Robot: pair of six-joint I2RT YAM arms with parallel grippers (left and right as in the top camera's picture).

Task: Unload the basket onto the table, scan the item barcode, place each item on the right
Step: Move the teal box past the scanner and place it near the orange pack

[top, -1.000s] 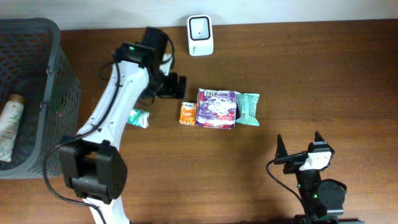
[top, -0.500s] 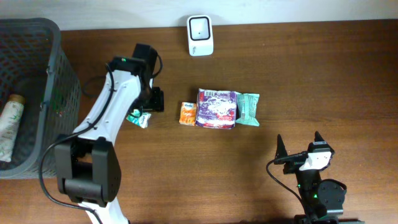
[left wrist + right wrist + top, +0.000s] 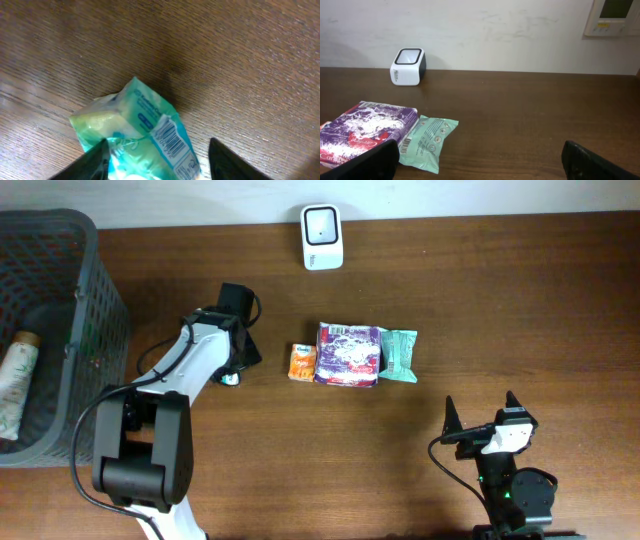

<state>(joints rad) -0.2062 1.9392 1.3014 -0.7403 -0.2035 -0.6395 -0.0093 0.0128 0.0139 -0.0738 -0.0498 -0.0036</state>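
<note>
A small teal packet lies on the wooden table with its barcode label facing up. My left gripper is down over it, jaws apart, one on each side. The left finger touches the wrapper and the right finger stands a little off it. From overhead, the left gripper hides most of the packet. The white barcode scanner stands at the table's far edge. My right gripper rests open near the front, holding nothing.
An orange packet, a purple pack and a mint-green pack lie in a row mid-table. A dark mesh basket at the left holds a bottle. A wall runs behind the scanner.
My left arm has swung left and toward the front, from beside the orange packet down onto the teal packet, and its jaws have narrowed around it. The right arm has not moved.
</note>
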